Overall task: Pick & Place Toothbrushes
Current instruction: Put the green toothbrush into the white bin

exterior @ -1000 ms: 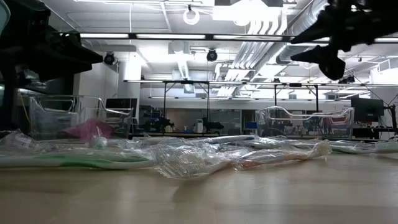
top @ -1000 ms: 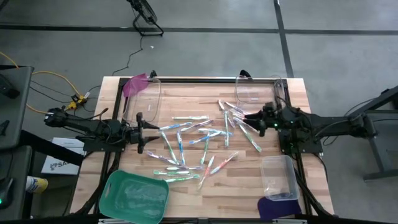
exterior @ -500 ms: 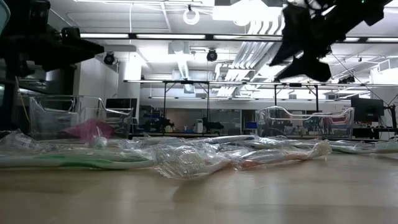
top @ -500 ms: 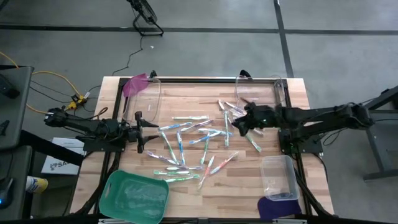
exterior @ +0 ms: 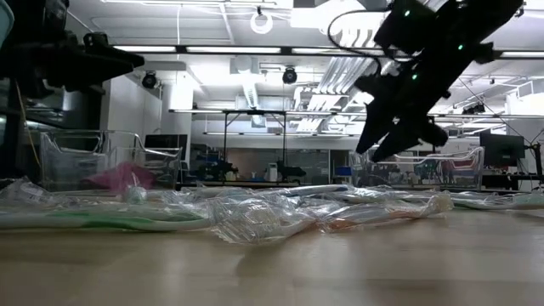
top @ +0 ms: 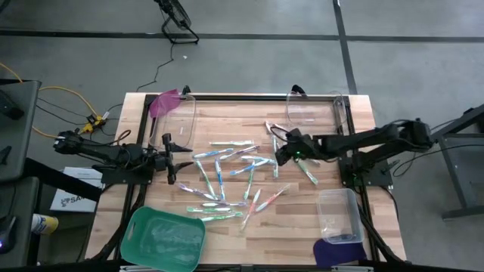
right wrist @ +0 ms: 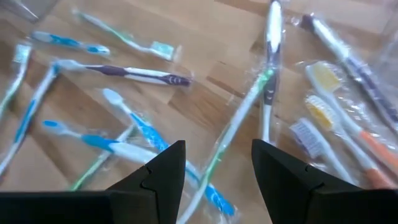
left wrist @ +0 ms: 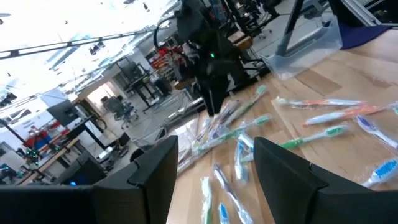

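Note:
Several plastic-wrapped toothbrushes (top: 242,170) lie loose on the wooden table's middle, white with green, blue, purple or orange handles. They also show in the low view (exterior: 255,212) and both wrist views (right wrist: 230,130) (left wrist: 311,134). My right gripper (top: 279,154) hangs open above the right part of the pile, slanting down toward it, with nothing between its fingers (right wrist: 217,180) (exterior: 374,153). My left gripper (top: 175,160) stands open and level at the pile's left edge, holding nothing (left wrist: 211,186).
Clear bins stand at the far left (top: 181,117), far right (top: 314,109) and near right (top: 339,215). A green tray (top: 165,238) lies near left. A pink lid (top: 165,102) and a purple lid (top: 336,253) sit beside the bins.
My right gripper has swung from the table's right side toward the middle, sunk, and tipped from level to slanting down over the toothbrushes. Its fingers have stayed apart. The toothbrushes have not moved.

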Available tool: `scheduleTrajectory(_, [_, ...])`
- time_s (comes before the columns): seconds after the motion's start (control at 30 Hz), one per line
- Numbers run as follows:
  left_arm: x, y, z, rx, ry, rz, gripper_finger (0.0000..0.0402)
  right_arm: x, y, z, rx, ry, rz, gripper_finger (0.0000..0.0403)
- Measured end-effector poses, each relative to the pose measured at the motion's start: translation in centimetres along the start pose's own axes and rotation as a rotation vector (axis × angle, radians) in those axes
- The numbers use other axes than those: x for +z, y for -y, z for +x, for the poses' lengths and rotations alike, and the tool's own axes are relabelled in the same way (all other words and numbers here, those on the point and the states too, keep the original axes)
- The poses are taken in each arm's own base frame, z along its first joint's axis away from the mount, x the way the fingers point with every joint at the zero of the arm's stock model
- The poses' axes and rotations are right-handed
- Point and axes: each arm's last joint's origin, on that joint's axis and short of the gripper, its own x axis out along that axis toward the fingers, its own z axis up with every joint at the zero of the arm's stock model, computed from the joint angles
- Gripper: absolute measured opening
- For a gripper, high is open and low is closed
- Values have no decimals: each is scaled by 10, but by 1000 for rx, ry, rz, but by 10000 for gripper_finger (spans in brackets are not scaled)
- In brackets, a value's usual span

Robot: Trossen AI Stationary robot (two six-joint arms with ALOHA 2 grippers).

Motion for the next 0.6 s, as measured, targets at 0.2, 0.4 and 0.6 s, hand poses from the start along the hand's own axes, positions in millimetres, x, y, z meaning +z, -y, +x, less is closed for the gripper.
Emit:
scheduleTrajectory(0.2, [7,-5,0,52,67,73,203,-8,3,25,-61,-26,1,177])
scheduleTrajectory(0.4, [22,-17,-4,193,200,244,203,-7,9,39,-88,-42,39,177])
scheduleTrajectory(0.6, [33,-23,-4,221,200,378,203,-5,6,41,-52,-11,70,177])
